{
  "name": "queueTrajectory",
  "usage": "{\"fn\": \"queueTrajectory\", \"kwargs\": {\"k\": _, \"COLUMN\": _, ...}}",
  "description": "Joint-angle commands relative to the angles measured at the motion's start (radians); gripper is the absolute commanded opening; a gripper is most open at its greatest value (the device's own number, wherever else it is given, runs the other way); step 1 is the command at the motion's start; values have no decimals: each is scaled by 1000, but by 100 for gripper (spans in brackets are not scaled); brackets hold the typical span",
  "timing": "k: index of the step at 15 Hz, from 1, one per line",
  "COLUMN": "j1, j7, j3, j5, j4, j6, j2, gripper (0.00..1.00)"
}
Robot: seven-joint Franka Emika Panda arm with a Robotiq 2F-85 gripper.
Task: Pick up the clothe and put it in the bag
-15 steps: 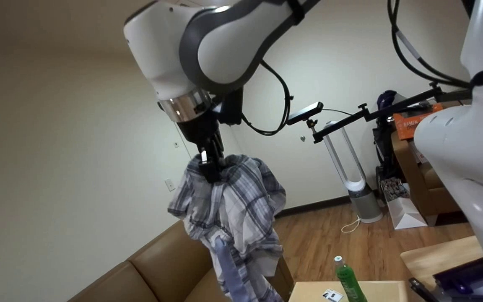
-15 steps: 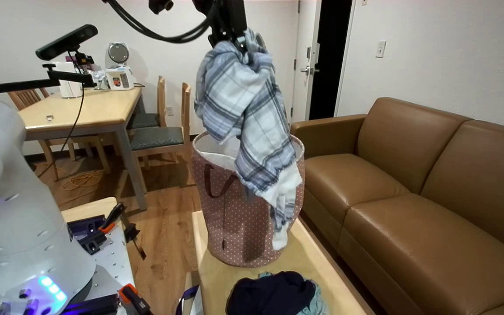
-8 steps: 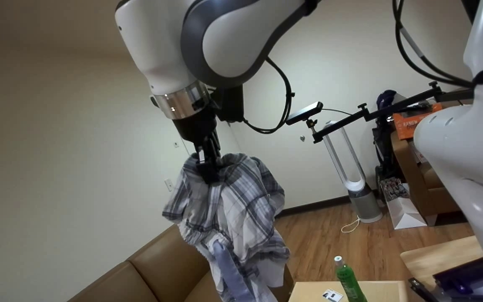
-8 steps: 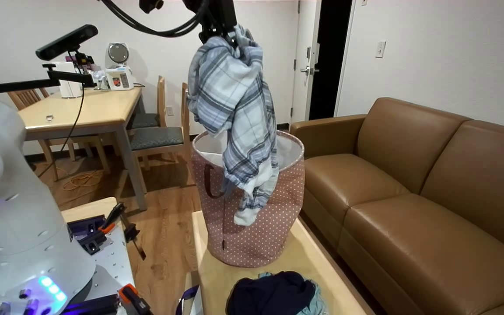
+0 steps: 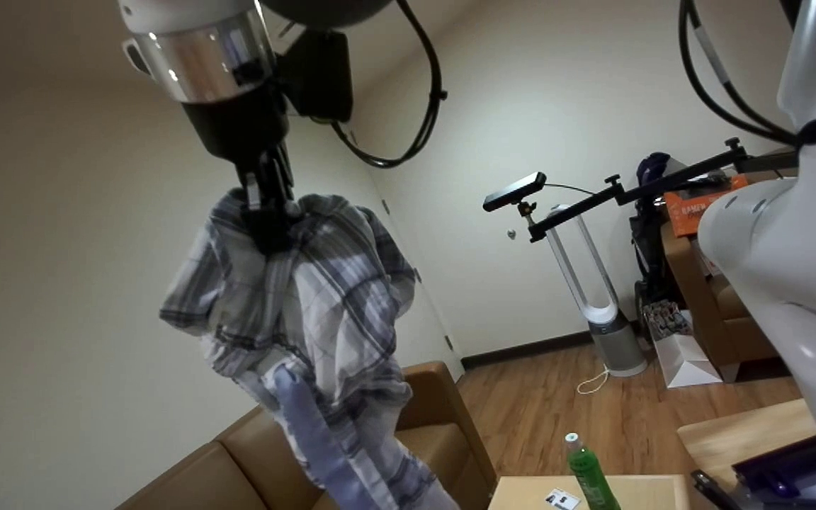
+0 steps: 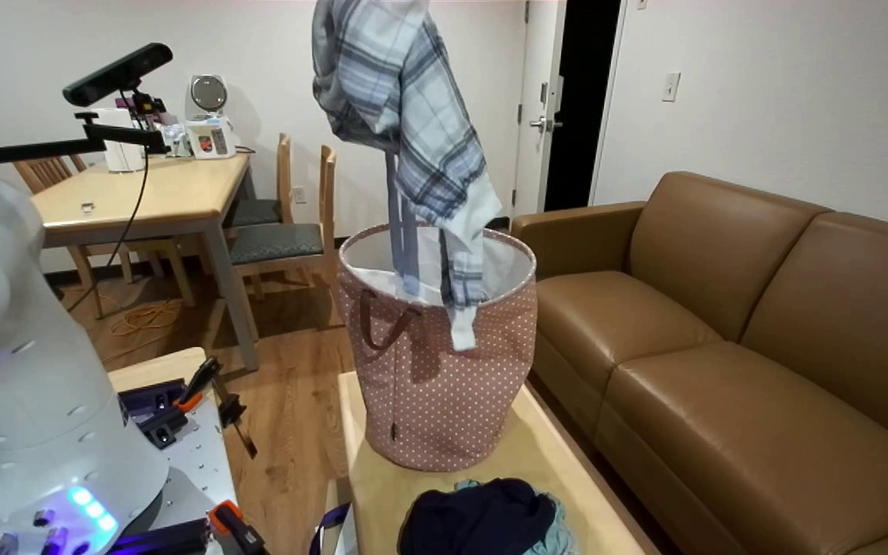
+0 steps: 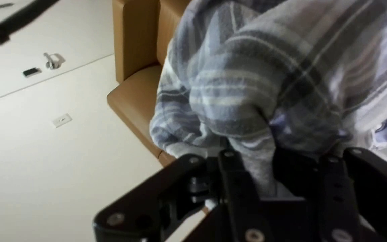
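A grey, white and blue plaid cloth point(image 6: 421, 100) hangs bunched from my gripper point(image 5: 271, 230) in the air. The cloth also shows in an exterior view point(image 5: 337, 304) and fills much of the wrist view point(image 7: 240, 84). My gripper is shut on its upper part; the fingertips are partly buried in folds. The gripper is above the top edge of an exterior view. The bag point(image 6: 444, 401) is pink with white dots, upright and open at the top. The cloth is above it; its pale lower end hangs in front of the near rim.
The bag stands on a light wooden table point(image 6: 382, 501). A dark navy and teal heap of clothes point(image 6: 482, 516) lies before it. A brown sofa point(image 6: 691, 308) is alongside. A green bottle point(image 5: 590, 471) and a small card point(image 5: 562, 499) are on a light wooden surface.
My gripper has risen with the cloth, leaving the top of an exterior view and shifting left in an exterior view. The cloth's lower end swung and now hangs higher over the bag.
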Motion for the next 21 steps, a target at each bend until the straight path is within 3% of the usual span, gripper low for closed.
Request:
{"fn": "queueTrajectory", "kwargs": {"k": 1, "j1": 24, "j7": -11, "j3": 71, "j5": -126, "j4": 131, "j6": -34, "j2": 55, "gripper": 6}}
{"fn": "queueTrajectory", "kwargs": {"k": 6, "j1": 75, "j7": -13, "j3": 76, "j5": -270, "j4": 182, "j6": 93, "j2": 137, "gripper": 6}}
{"fn": "queueTrajectory", "kwargs": {"k": 10, "j1": 77, "j7": 22, "j3": 58, "j5": -335, "j4": 184, "j6": 149, "j2": 252, "gripper": 6}}
{"fn": "queueTrajectory", "kwargs": {"k": 15, "j1": 101, "j7": 9, "j3": -31, "j5": -192, "j4": 107, "j6": 258, "j2": 449, "gripper": 6}}
{"fn": "queueTrajectory", "kwargs": {"k": 21, "j1": 137, "j7": -19, "j3": -51, "j5": -22, "j4": 26, "j6": 329, "j2": 684, "gripper": 6}}
